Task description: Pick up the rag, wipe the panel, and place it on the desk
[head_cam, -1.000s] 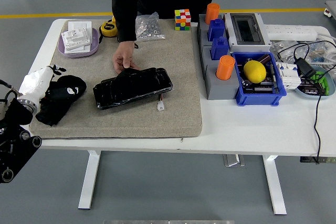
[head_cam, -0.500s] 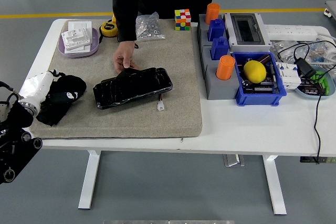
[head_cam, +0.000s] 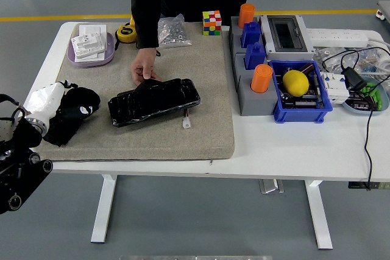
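Head view: at the left edge of the frame the left hand lies on the black rag, which sits at the left border of the tan mat; whether its fingers clasp the cloth cannot be told. The glossy black panel rests mid-mat, just right of the rag, a bare strip of mat between them. A person's hand presses the panel's upper edge. Open mat lies below the panel toward the near edge.
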Available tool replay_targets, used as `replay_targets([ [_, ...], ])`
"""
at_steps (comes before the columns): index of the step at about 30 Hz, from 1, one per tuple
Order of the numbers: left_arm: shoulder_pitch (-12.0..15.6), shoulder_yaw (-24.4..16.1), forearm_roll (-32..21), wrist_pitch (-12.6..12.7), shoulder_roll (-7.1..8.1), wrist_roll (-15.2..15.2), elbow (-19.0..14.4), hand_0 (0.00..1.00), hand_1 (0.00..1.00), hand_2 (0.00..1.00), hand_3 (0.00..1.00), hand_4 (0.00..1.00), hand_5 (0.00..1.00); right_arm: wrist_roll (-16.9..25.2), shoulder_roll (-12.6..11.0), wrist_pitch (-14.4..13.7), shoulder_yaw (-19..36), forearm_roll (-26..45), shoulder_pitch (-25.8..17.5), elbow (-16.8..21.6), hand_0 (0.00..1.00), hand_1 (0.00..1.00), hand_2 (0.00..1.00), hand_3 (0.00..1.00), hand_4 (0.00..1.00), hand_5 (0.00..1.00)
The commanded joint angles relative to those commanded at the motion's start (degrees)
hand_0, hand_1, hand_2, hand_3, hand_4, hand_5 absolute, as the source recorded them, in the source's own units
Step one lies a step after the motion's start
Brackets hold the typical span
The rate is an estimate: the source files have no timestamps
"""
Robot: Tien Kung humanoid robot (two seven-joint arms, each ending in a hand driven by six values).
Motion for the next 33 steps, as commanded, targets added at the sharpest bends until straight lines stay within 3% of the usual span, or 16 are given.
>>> replay_targets([
  [1,0.03,0.0,0.12,0.02,-0.01,0.06,0.05,0.532,0.756,0.802,0.757,0.867,0.371,0.04,0.0,-0.04,0.07,0.05,-0.01,0.06,0.687,0.462,0.645,0.616,0.998,0.678],
  [2,0.07,0.1,0.12,0.09,0.01,0.09,0.06,0.506,0.742,0.795,0.719,0.827,0.306,0.01,0.01,-0.08,0.32,-0.14,-0.02,0.06,0.688,0.462,0.644,0.615,0.998,0.679],
  [13,-0.03,0.64,0.83,0.83,0.02,0.19,-0.1,0.499,0.74,0.792,0.711,0.811,0.286,-0.07,-0.22,-0.2,1.01,-0.28,0.06,-0.1,0.688,0.461,0.643,0.615,0.998,0.681],
  [14,-0.07,0.69,0.88,0.96,0.01,0.16,-0.08,0.436,0.678,0.779,0.659,0.737,0.222,-0.07,-0.21,-0.18,1.06,-0.34,0.07,-0.11,0.687,0.462,0.643,0.616,0.998,0.683],
  [19,0.05,0.56,1.38,1.39,0.0,0.37,-0.01,0.436,0.678,0.779,0.659,0.737,0.222,0.03,-0.07,-0.22,1.38,-0.56,0.12,-0.11,0.687,0.462,0.643,0.616,0.998,0.683],
  [20,0.04,0.63,1.38,1.46,0.04,0.39,0.04,0.394,0.439,0.644,0.584,0.534,0.12,0.05,-0.04,-0.23,1.48,-0.51,0.12,-0.13,0.687,0.462,0.644,0.617,0.998,0.684],
  [25,0.02,0.95,1.45,1.47,0.07,0.7,0.02,0.394,0.439,0.644,0.584,0.534,0.12,-0.08,-0.13,-0.17,1.75,-0.71,0.13,-0.2,0.687,0.462,0.644,0.617,0.998,0.684],
  [26,0.02,1.06,1.54,1.56,0.06,0.8,0.01,0.347,0.305,0.547,0.502,0.212,0.002,-0.1,-0.14,-0.18,1.84,-0.72,0.12,-0.22,0.687,0.462,0.644,0.617,0.998,0.686],
  [31,0.06,1.53,1.63,1.93,0.0,0.95,-0.02,0.347,0.305,0.547,0.502,0.212,0.002,-0.1,-0.12,-0.22,1.94,-0.83,0.12,-0.19,0.687,0.462,0.644,0.617,0.998,0.686],
  [32,0.1,1.65,1.54,1.94,0.01,1.0,-0.01,0.308,0.235,0.508,0.428,0.09,0.002,-0.08,-0.09,-0.26,2.0,-0.89,0.13,-0.19,0.688,0.462,0.644,0.618,0.998,0.688],
  [33,0.16,1.69,1.65,1.98,0.0,1.11,-0.06,0.308,0.235,0.508,0.428,0.09,0.002,-0.07,-0.09,-0.27,1.94,-0.87,0.14,-0.18,0.688,0.462,0.644,0.618,0.998,0.688],
])
